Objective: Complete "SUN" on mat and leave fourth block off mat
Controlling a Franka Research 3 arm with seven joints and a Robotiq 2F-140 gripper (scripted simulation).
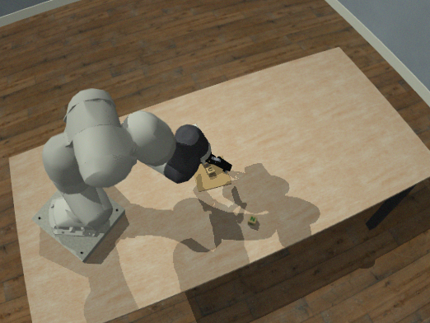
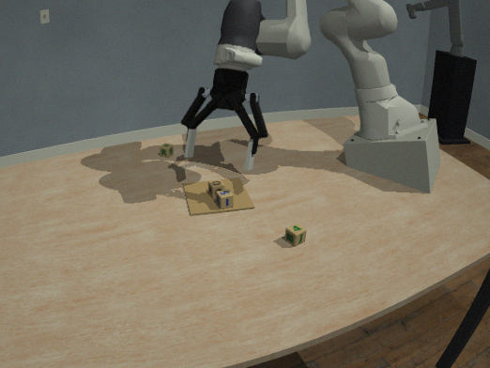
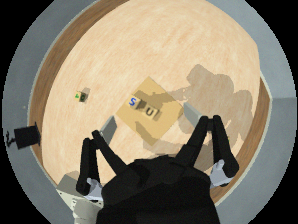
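End effector (image 1: 226, 166) (image 2: 219, 157) (image 3: 149, 115) spread wide, holding nothing. For N block (image 1: 252, 220) (image 2: 166, 150): pass high over U block (image 1: 210, 170) (image 2: 216, 189) (image 3: 151, 111), align fingers with flat sides, descend straight.

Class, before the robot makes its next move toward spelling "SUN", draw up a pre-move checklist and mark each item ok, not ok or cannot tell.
1. Gripper open and holding nothing: ok.
2. S block and U block both on the mat: ok.
3. N block showing N on top: ok.
4. N block on the mat: not ok, off it.
5. Fourth block off the mat: ok.
6. N block within the fingers' reach: cannot tell.
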